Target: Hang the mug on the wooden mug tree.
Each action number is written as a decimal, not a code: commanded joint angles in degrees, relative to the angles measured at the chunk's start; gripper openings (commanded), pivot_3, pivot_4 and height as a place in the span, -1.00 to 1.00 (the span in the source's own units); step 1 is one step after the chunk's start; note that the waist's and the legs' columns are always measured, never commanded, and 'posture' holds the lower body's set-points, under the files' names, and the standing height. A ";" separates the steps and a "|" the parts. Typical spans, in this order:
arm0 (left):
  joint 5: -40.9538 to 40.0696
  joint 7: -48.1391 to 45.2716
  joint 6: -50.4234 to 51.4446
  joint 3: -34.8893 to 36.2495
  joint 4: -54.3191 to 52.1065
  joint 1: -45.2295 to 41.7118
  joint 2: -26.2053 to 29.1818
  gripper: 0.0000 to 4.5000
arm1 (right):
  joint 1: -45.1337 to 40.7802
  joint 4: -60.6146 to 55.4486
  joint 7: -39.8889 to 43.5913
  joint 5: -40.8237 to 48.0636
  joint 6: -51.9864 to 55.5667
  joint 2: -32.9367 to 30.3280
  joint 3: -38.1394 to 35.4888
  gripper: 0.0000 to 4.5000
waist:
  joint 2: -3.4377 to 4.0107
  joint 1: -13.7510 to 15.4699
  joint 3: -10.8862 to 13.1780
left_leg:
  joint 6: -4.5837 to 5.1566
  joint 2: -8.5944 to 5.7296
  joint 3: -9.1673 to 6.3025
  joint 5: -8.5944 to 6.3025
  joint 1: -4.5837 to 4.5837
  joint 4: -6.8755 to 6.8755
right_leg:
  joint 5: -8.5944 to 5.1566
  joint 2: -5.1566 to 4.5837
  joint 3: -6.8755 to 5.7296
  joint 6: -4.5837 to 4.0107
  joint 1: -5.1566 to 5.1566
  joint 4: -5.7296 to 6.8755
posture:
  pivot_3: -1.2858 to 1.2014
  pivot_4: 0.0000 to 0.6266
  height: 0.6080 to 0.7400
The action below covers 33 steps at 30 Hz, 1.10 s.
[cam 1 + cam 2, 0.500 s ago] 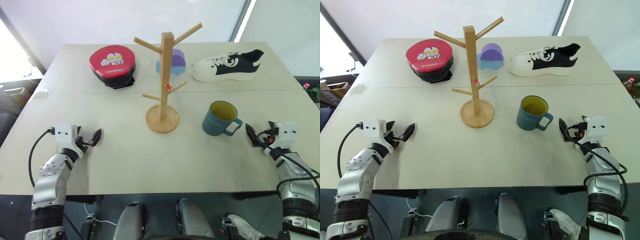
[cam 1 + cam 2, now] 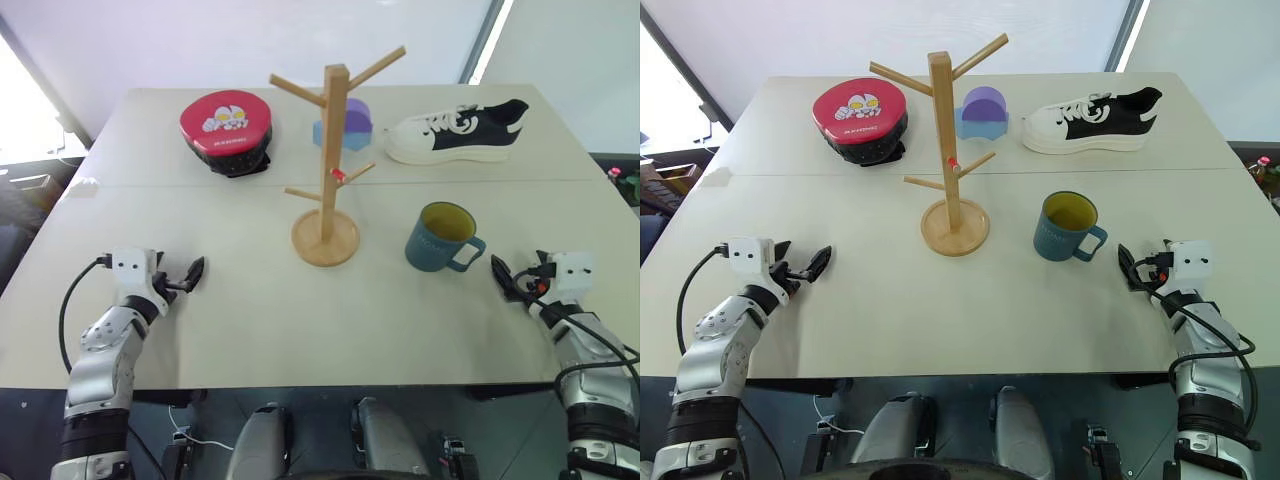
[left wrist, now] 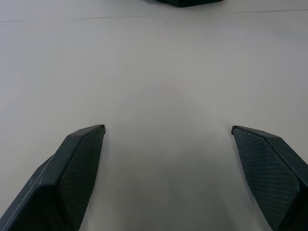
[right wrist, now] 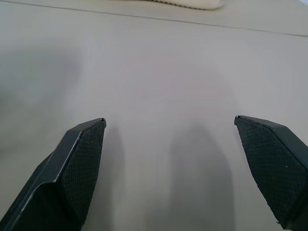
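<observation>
On the table [image 2: 250, 320], teal yellow-lined mug [image 2: 440, 238] upright; both end effectors wide, empty.

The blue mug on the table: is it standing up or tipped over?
Upright. The mug stands on its base on the table, its yellow inside facing up and its handle out to the side, apart from the wooden mug tree.

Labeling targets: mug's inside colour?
Yellow inside the teal-blue mug; clearest in the right eye view.
</observation>
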 commanded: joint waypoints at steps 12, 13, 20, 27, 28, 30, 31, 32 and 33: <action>-8.25 -17.52 7.28 -15.11 -18.78 -0.60 0.14 1.00 | 16.14 -21.74 -0.11 5.14 4.32 2.83 -3.53 0.98 | 0.13 0.22 -0.09 | 0.00 0.00 -0.02 0.00 -0.01 0.00 | -0.07 0.00 0.00 -0.12 0.03 -0.02 | 0.03 -0.52 0.92; -7.62 -18.61 7.59 -17.67 -20.35 -0.90 0.27 1.00 | 17.78 -23.72 1.19 5.37 4.72 2.80 -2.63 0.98 | 0.16 0.16 -0.10 | 0.00 0.00 0.00 0.00 -0.01 0.02 | -0.07 0.00 0.02 -0.13 0.05 -0.02 | 0.03 -0.52 0.92; -5.09 -24.05 7.15 -29.30 -25.18 -4.04 0.56 1.00 | 21.79 -32.98 2.06 3.18 6.36 4.31 3.51 0.98 | 0.26 -0.17 -0.16 | 0.02 0.03 0.07 0.01 0.11 0.08 | -0.10 0.15 0.15 -0.17 0.08 0.03 | 0.03 -0.52 0.92; -4.99 -26.82 6.50 -30.70 -24.16 -5.98 0.98 1.00 | 15.59 -31.21 -6.75 -0.87 5.27 10.25 4.97 0.98 | 0.28 0.05 -0.17 | 0.06 0.03 0.03 0.05 0.06 0.31 | -0.10 0.30 0.11 -0.18 0.12 0.09 | 0.03 -0.52 0.92; -4.96 -27.08 6.42 -30.62 -24.18 -5.98 1.14 1.00 | 14.96 -30.67 -7.17 -0.94 5.19 10.87 5.11 0.98 | 0.28 0.04 -0.17 | 0.06 0.02 0.03 0.05 0.04 0.34 | -0.10 0.30 0.10 -0.18 0.12 0.09 | 0.03 -0.52 0.92; -4.85 -27.20 6.40 -30.62 -24.24 -6.11 1.25 1.00 | 13.82 -29.59 -7.89 -1.19 4.89 11.73 5.21 0.98 | 0.28 0.13 -0.17 | 0.06 0.00 0.04 0.05 0.03 0.39 | -0.10 0.30 0.10 -0.17 0.14 0.09 | 0.03 -0.52 0.92; -4.82 -27.18 6.39 -30.62 -24.28 -6.14 1.26 1.00 | 13.52 -29.28 -8.12 -1.34 4.76 11.94 5.21 0.98 | 0.28 0.16 -0.17 | 0.06 0.00 0.03 0.05 0.02 0.41 | -0.10 0.31 0.09 -0.17 0.16 0.09 | 0.03 -0.52 0.92; -4.84 -27.16 6.40 -30.61 -24.30 -6.17 1.24 1.00 | 13.25 -28.92 -8.26 -1.41 4.53 12.13 5.19 0.98 | 0.28 0.15 -0.17 | 0.06 0.00 0.03 0.05 0.02 0.43 | -0.10 0.32 0.07 -0.16 0.18 0.09 | 0.03 -0.52 0.92; -4.86 -27.16 6.39 -30.60 -24.33 -6.16 1.23 1.00 | 12.98 -28.35 -8.41 -1.70 4.09 12.23 5.22 0.98 | 0.27 0.10 -0.17 | 0.06 0.00 0.03 0.05 0.02 0.45 | -0.10 0.32 0.07 -0.16 0.19 0.09 | 0.03 -0.52 0.92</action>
